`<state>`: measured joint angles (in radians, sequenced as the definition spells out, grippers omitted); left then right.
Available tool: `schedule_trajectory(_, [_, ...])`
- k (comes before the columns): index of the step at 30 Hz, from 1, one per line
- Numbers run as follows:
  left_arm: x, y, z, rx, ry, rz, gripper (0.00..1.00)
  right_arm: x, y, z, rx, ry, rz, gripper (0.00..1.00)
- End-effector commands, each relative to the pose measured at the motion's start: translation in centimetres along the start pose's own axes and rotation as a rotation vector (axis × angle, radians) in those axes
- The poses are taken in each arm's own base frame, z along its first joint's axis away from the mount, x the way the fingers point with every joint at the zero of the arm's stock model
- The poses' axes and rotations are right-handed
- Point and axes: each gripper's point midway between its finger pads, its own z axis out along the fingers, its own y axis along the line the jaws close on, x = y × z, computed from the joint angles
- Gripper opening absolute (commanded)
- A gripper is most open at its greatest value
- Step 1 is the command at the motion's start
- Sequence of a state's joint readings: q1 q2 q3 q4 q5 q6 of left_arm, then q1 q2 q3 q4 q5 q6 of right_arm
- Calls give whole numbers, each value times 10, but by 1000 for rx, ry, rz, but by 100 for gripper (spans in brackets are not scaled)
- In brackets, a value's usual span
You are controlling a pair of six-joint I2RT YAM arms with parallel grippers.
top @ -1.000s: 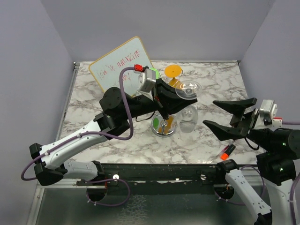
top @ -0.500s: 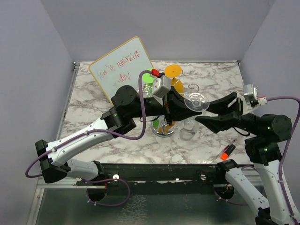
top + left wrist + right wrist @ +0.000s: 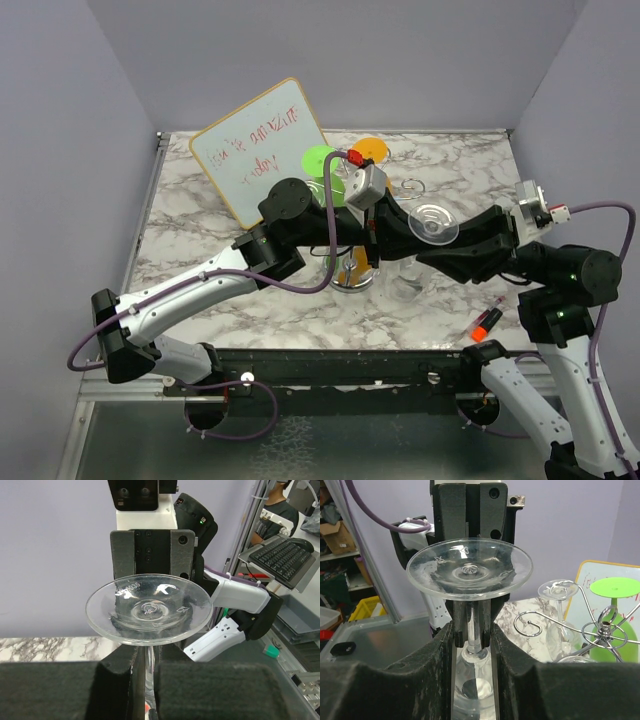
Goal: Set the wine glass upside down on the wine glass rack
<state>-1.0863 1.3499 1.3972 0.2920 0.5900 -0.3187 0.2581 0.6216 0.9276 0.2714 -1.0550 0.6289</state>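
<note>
Now the glass (image 3: 433, 222) hangs in mid-air, foot up and bowl down, just right of the rack (image 3: 602, 627) and not on it. And the left pincer (image 3: 146, 667) is clenched on the stem, right under the foot. Facing it from the other side, the right pincer (image 3: 472, 645) straddles that same stem with a sliver of gap each side (closing in, by the look of it). A green glass (image 3: 615, 587) hangs foot-up at the rack, and a marker (image 3: 485, 322) lies on the surface (image 3: 200, 260) near its front right edge
</note>
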Motion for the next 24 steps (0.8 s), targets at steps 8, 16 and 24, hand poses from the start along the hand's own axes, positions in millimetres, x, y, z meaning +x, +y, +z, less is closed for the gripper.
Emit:
schedule_trajectory(8, [-40, -29, 6, 114, -132, 80, 0, 20, 0, -3, -29, 42, 46, 43])
schedule_trajectory(16, [-41, -31, 6, 122, -143, 83, 0, 18, 1, -4, -22, 24, 34, 41])
schedule_trajectory(24, [-35, -35, 9, 157, -130, 77, 0, 12, 3, -2, -31, 2, 23, 29])
